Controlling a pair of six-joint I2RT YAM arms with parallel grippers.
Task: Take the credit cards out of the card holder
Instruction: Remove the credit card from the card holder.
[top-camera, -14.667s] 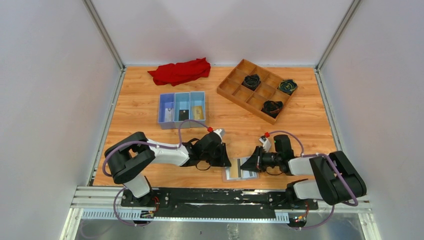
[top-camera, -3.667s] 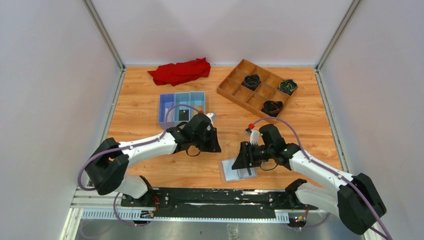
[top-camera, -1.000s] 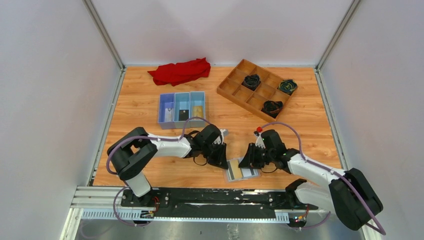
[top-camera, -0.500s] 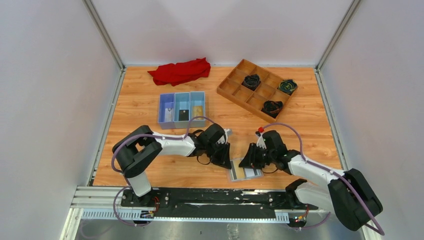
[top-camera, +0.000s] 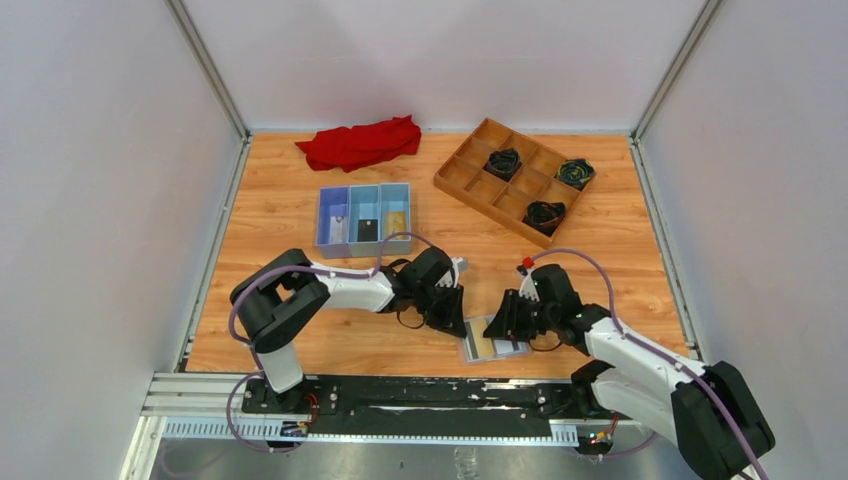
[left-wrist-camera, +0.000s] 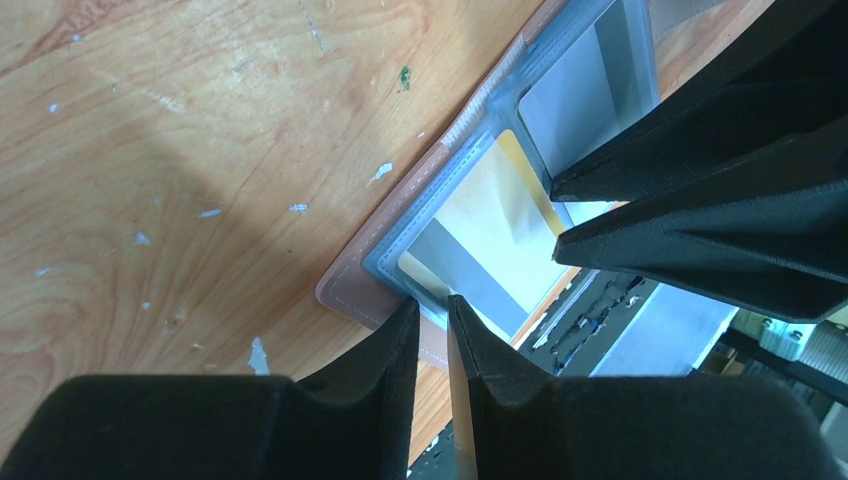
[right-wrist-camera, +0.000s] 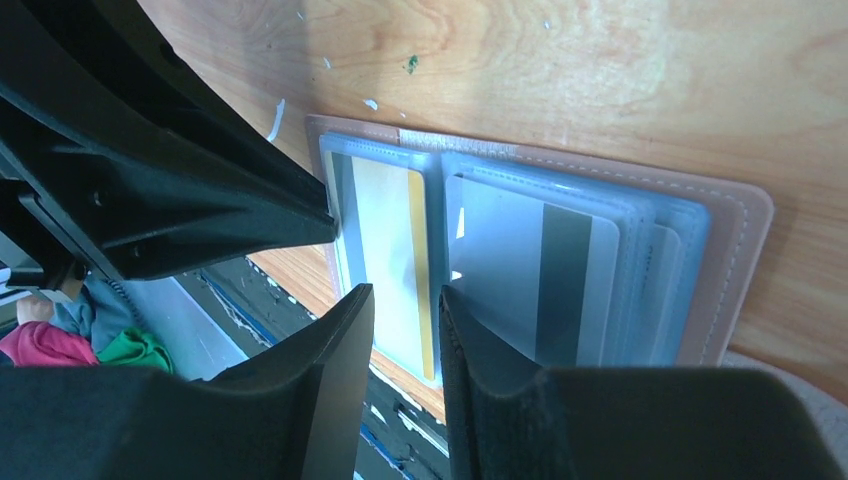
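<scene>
Card holder open flat on table, between my grippers.
My left gripper is nearly closed at its left edge, my right gripper part open over its middle; I cannot tell whether either grips. Credit cards sit in both panels.

I see card holder: tan-pink outside, pale stitching, grey-blue see-through pockets | one card: yellow-gold with grey band | other card: whitish with dark grey stripe | tabletop: orange wood grain, white flecks | tray: blue | cloth: red | left gripper, right gripper: black
</scene>
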